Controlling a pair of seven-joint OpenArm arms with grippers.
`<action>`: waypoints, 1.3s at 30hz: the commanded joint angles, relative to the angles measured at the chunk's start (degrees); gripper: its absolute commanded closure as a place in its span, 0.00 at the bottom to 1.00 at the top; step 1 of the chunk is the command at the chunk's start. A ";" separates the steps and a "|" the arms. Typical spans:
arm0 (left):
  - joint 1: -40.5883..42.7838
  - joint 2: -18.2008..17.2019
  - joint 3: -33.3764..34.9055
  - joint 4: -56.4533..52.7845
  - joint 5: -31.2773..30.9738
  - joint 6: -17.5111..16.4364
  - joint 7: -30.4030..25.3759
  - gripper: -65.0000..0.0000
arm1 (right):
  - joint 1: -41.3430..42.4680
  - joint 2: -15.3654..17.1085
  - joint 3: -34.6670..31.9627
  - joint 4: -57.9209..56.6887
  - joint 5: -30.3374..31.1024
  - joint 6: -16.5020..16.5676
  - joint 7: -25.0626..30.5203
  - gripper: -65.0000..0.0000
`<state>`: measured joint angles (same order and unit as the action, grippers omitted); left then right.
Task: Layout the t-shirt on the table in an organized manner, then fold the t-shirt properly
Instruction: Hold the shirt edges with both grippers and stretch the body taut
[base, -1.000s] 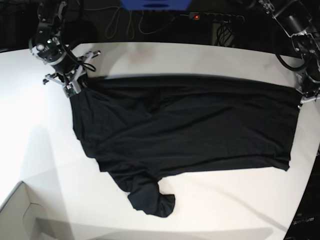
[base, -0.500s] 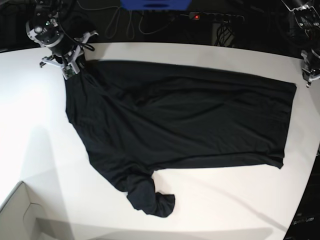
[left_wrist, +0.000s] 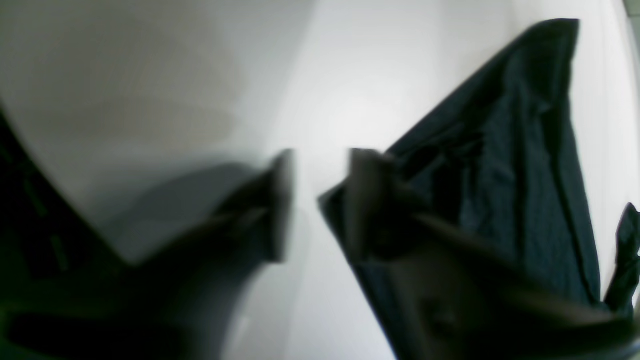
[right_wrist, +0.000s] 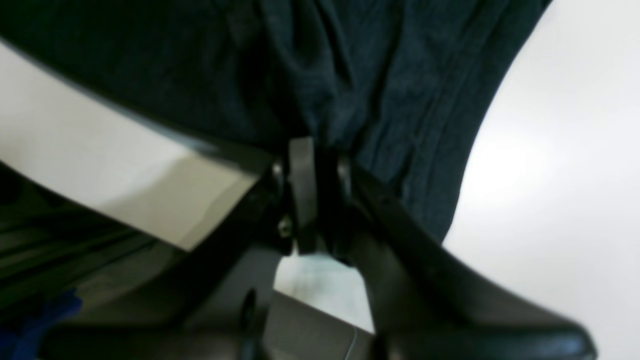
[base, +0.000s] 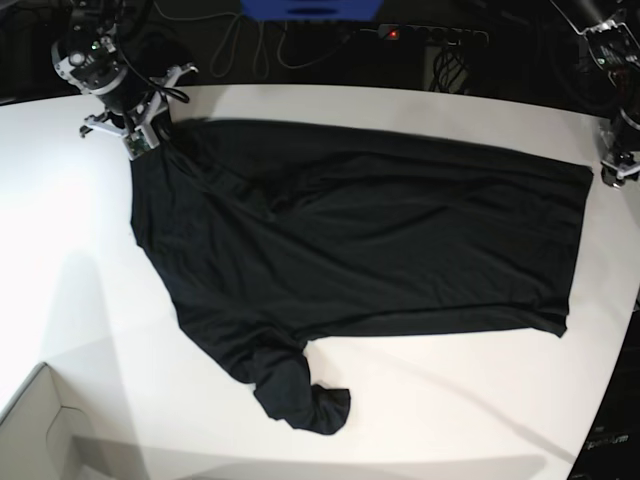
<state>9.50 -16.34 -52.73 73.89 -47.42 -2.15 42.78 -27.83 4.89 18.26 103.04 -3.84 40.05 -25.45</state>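
Observation:
The black t-shirt (base: 380, 240) lies spread across the white table (base: 400, 420), with one sleeve bunched into a lump (base: 300, 400) at the front. My right gripper (base: 143, 143) is at the back left, shut on the shirt's corner. In the right wrist view its fingers (right_wrist: 300, 170) pinch a fold of the dark cloth (right_wrist: 375, 75). My left gripper (base: 612, 172) hangs just off the shirt's back right corner. In the left wrist view it (left_wrist: 320, 160) is open, with bare table (left_wrist: 350, 75) between the fingertips and the shirt corner (left_wrist: 525, 175) beside one finger.
A pale cardboard box corner (base: 40, 430) juts in at the front left. Cables and a power strip (base: 430, 35) run along the dark back edge, next to a blue object (base: 310, 8). The table's curved edge (base: 625, 330) falls away on the right.
Both arms pulled the shirt toward the back of the table, flattening it. The left gripper then opened beside the right corner. The right gripper kept its hold.

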 joint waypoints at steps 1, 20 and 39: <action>-0.13 -1.20 -0.41 0.97 -0.45 -0.26 -0.89 0.54 | -0.25 0.43 0.24 0.91 0.80 -0.05 1.32 0.96; -1.89 -1.11 9.17 -0.96 -0.36 -0.09 -1.51 0.42 | -0.25 0.35 0.16 0.91 0.80 -0.05 0.97 0.96; -1.28 -2.52 8.73 -4.13 -0.98 -0.18 -0.98 1.00 | -1.48 0.35 0.24 1.26 0.80 -0.05 1.41 0.96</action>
<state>8.08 -17.67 -43.72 69.28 -48.88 -3.20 41.41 -29.17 4.86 18.26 103.20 -3.79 40.03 -25.23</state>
